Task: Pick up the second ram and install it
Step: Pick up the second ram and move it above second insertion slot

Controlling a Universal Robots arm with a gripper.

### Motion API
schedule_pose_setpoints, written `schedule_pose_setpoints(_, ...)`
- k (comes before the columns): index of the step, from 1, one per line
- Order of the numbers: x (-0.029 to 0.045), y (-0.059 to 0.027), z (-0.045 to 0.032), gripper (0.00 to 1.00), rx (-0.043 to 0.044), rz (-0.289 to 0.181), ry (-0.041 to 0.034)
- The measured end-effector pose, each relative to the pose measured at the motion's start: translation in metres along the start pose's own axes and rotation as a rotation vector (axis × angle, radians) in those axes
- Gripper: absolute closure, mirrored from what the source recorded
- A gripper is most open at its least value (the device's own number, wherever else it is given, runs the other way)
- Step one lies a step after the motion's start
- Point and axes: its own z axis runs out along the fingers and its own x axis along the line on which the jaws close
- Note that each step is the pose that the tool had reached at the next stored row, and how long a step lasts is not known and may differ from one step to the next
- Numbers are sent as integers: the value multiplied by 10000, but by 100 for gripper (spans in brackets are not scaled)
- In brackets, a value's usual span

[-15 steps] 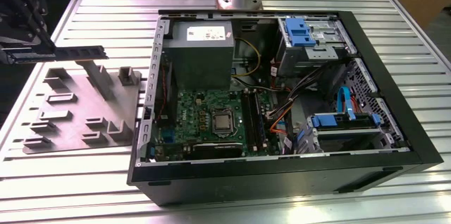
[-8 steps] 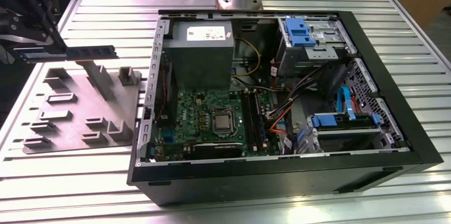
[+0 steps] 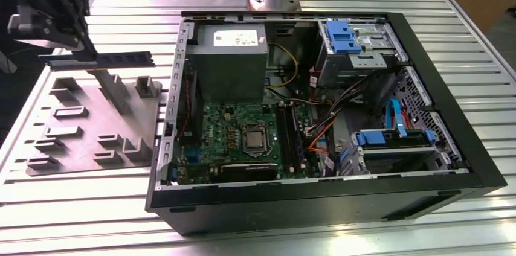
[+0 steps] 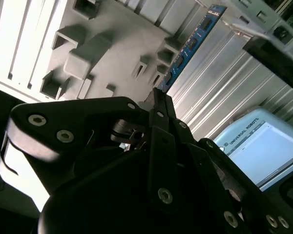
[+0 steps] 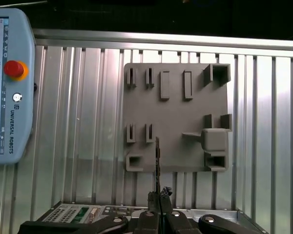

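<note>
The second ram point(image 3: 121, 60), a narrow bluish-green stick with black chips, hangs level above the grey fixture tray point(image 3: 89, 117) on the exterior view's left. My gripper point(image 3: 79, 55) is shut on the middle part of it. In the second wrist view the ram point(image 4: 193, 41) runs out from between the black fingers point(image 4: 159, 105). The first wrist view has the ram point(image 5: 157, 163) edge-on, rising from my gripper point(image 5: 159, 200) over the tray point(image 5: 176, 126).
An open computer case point(image 3: 451, 117) lies on the slatted metal table point(image 3: 81, 208), with the motherboard point(image 3: 234, 129) and its black slot rails point(image 3: 292, 141) inside. A teach pendant point(image 5: 7, 87) lies on the table beside the tray.
</note>
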Motion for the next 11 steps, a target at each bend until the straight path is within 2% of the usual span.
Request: schedule_pose_setpoints(11,10,-324,-17,88,1,0,0)
